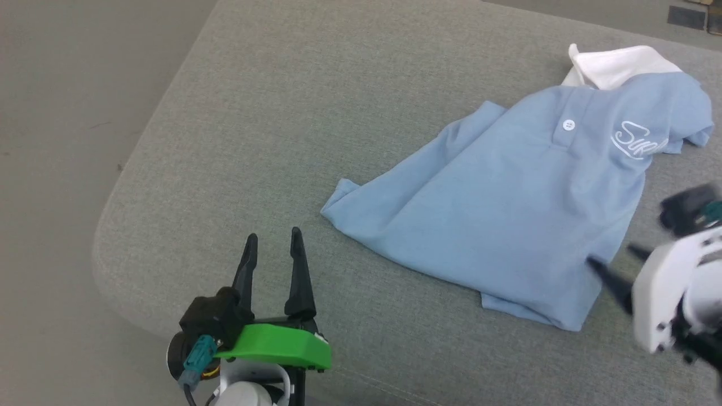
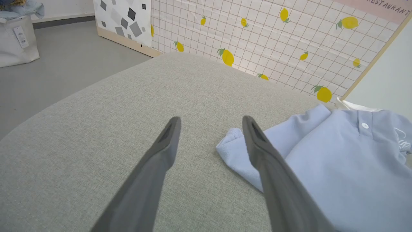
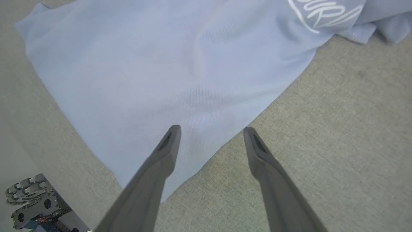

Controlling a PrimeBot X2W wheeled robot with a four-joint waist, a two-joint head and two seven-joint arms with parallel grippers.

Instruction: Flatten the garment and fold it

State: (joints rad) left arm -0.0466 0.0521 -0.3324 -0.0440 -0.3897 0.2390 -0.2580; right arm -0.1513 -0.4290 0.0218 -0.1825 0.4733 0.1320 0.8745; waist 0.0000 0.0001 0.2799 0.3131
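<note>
Flattening in hand. Hovering with spread jaws: left gripper (image 1: 273, 234) beside hem corner of polo shirt (image 1: 507, 214), right gripper (image 3: 210, 130) above its edge. Next, probably: pinch with right only, move shirt.

We see a light blue knit polo shirt (image 1: 507, 214) with white collar (image 1: 615, 65), button (image 1: 568, 124) and script logo (image 1: 637, 141); the woven cushion (image 1: 316, 113) is grey-green. Our left gripper (image 1: 273, 234) shows black fingers (image 1: 299, 270), bright green housing (image 1: 276, 344). Yellow lemons (image 2: 228, 57) dot a white gridded panel (image 2: 257, 38).
</note>
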